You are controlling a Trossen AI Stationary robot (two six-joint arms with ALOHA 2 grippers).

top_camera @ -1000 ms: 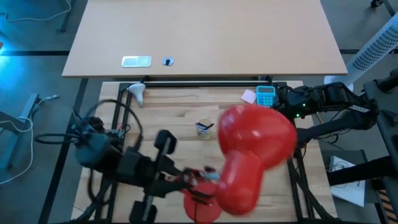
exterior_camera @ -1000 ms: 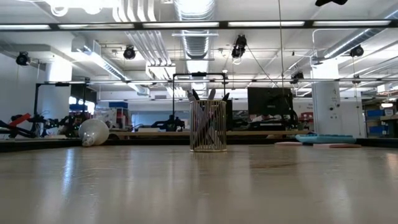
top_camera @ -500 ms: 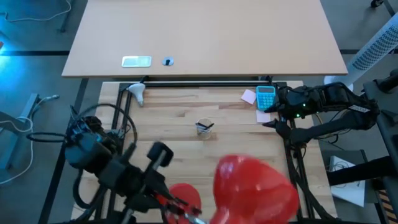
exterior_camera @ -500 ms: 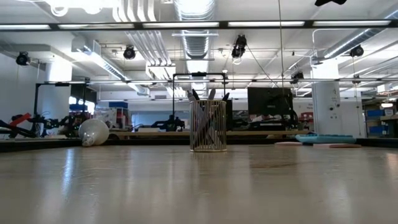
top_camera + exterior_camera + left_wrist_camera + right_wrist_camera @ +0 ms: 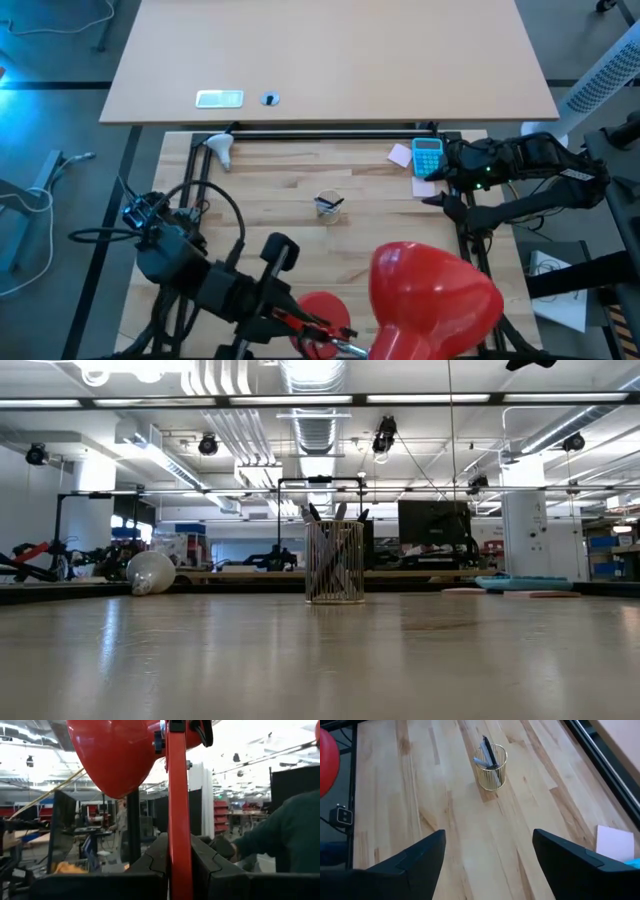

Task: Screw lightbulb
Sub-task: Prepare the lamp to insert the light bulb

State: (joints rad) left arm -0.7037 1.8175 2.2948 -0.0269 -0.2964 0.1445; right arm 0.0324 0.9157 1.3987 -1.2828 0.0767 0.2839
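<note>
The white lightbulb (image 5: 220, 150) lies on its side at the table's far left; it also shows in the low view (image 5: 150, 572). No gripper is near it. A red desk lamp stands at the near edge, with its cone shade (image 5: 435, 300) up high and its round base (image 5: 318, 310) below. My left gripper (image 5: 315, 328) is shut on the lamp's red stem. My right gripper (image 5: 487, 855) is open and empty at the table's right side (image 5: 440, 195). My left gripper pinches the lamp's thin red stem (image 5: 179, 820) between its two fingers (image 5: 150, 865). It comes from the table's left, and the fingers lie across the stem. The stem runs upright between them, with the shade (image 5: 115, 755) above. Whether the base rests on the table, I cannot tell.
A wire pen cup (image 5: 328, 205) stands mid-table. A blue calculator (image 5: 428, 155) and pink notes (image 5: 401, 154) lie at the far right. A person in a dark green sleeve (image 5: 285, 835) shows beyond the table. A bigger desk (image 5: 330, 60) stands behind.
My left gripper has carried the lamp toward the table's near edge, then a little to the right. The red shade has swung from mid-table to the near right, and the base has shifted with it. The bulb and the right arm have kept still.
</note>
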